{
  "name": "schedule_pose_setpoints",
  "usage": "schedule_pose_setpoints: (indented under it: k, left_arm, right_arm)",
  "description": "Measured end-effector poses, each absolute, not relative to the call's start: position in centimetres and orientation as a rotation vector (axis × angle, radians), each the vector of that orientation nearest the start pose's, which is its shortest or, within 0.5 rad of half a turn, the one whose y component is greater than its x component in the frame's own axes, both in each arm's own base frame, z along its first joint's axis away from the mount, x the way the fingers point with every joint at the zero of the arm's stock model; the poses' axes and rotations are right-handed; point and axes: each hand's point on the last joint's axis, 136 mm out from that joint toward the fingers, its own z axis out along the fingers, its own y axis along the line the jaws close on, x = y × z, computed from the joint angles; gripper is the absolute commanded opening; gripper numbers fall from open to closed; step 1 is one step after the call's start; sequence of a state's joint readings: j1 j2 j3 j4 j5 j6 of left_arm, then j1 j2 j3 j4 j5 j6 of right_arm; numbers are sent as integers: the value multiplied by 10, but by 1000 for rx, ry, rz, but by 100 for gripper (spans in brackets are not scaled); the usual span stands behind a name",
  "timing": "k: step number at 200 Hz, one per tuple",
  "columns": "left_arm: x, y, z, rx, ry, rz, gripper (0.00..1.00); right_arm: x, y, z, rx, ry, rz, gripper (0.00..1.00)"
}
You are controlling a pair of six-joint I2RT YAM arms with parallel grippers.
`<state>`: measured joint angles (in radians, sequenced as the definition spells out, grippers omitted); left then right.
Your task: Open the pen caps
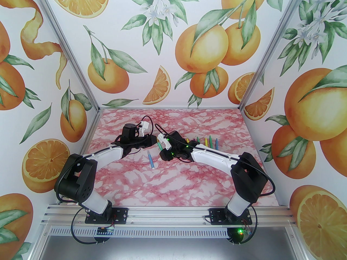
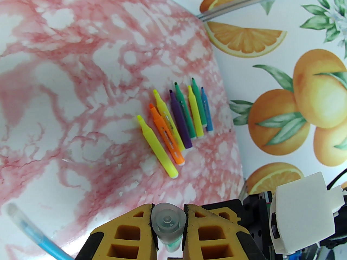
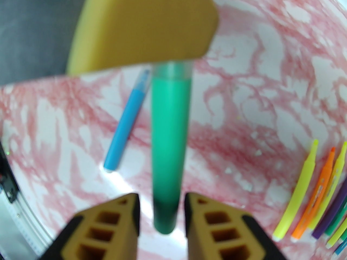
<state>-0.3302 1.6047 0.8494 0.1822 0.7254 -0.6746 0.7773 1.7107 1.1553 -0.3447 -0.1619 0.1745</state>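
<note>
A green pen (image 3: 168, 145) hangs in the air between both grippers. In the left wrist view my left gripper (image 2: 168, 219) is shut on its clear cap (image 2: 168, 221), seen end-on. My right gripper (image 3: 162, 215) is open, its fingers (image 3: 130, 221) straddling the barrel's far end with small gaps on both sides. From above, the green pen (image 1: 159, 146) shows where the left gripper (image 1: 156, 143) and right gripper (image 1: 162, 152) meet at mid-table. A blue pen (image 1: 151, 160) with a clear cap lies flat in front of them.
Several uncapped pens (image 2: 176, 123) (yellow, orange, purple, green, blue) lie side by side on the pink marbled table (image 1: 189, 183), behind the right arm (image 1: 211, 153). The blurred yellow finger (image 3: 141, 23) of the left gripper looms over the pen's cap end.
</note>
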Motion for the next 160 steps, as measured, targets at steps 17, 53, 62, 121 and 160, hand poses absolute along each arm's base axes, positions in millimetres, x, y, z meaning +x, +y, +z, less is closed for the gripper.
schedule_pose_setpoints:
  k: [17, 53, 62, 121, 160]
  left_arm:
    - [358, -245, 144, 80, 2289, -1345, 8]
    - [358, -246, 148, 93, 2280, -1360, 7]
    - [358, -247, 148, 96, 2280, -1362, 6]
    - [362, -246, 145, 84, 2289, -1358, 0]
    - [360, -243, 140, 53, 2325, -1352, 0]
  right_arm:
    - [302, 336, 108, -824, 2405, 597, 34]
    - [305, 337, 110, -820, 2388, 603, 27]
    - [306, 337, 111, -819, 2384, 604, 23]
    - [308, 334, 107, -816, 2374, 612, 3]
    - [302, 333, 104, -832, 2347, 648, 0]
